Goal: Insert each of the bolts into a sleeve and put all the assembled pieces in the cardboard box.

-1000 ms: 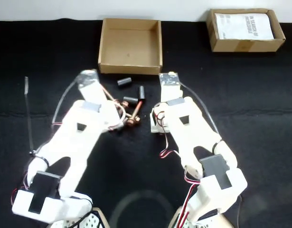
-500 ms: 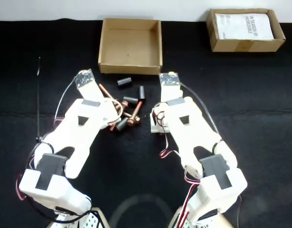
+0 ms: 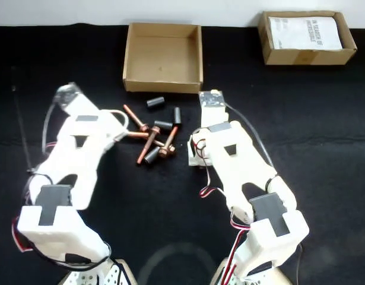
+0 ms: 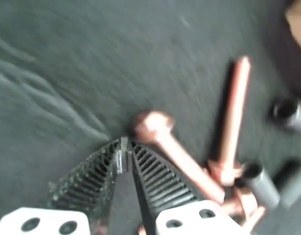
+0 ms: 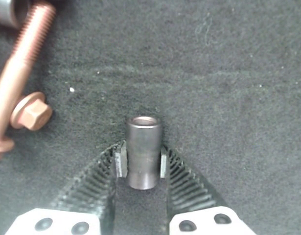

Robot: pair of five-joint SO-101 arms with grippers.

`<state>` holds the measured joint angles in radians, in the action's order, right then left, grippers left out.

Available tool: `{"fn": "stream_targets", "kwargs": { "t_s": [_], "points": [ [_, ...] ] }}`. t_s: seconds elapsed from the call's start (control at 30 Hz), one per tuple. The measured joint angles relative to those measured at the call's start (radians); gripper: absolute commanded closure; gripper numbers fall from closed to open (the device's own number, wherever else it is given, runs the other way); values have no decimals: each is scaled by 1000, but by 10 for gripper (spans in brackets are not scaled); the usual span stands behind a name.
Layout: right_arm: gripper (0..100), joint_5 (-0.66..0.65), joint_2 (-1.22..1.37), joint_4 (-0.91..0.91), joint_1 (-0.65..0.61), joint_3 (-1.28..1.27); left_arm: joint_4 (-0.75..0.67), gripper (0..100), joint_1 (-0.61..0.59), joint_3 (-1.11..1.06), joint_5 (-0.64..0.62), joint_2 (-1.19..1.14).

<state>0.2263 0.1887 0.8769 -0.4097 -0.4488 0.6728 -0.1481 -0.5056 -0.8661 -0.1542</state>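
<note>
Right tool [image 5: 142, 164] around dark sleeve [image 5: 143, 147]

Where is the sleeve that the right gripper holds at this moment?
In the right wrist view, the sleeve is clamped between the right gripper's fingers, over the black cloth, with a copper bolt lying nearby.

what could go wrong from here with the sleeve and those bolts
The right gripper pinches the sleeve only at its very tips, so pressure during insertion could tilt it or knock it loose.
The left gripper is shut and empty beside a bolt head; it may shove that bolt rather than grasp it.
The bolts lie crossed in a heap, so lifting one may drag others.
</note>
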Motion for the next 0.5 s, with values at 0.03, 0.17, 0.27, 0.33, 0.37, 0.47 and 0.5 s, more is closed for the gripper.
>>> {"fn": "stream_targets", "kwargs": {
  "t_s": [0.03,0.17,0.27,0.33,0.37,0.47,0.5],
  "points": [
    [991,0,0,0,0,0,0,991,-14,3,-6,0],
    [991,0,0,0,0,0,2,991,-25,6,-12,3],
    [991,0,0,0,0,0,64,986,-20,6,-12,71],
    [991,0,0,0,0,0,141,942,-2,6,-12,144],
    [991,0,0,0,0,0,180,905,14,6,-12,187],
    [991,0,0,0,0,0,267,798,69,6,-12,322],
    [991,0,0,0,0,0,276,777,84,0,-12,358]
  ]
}}
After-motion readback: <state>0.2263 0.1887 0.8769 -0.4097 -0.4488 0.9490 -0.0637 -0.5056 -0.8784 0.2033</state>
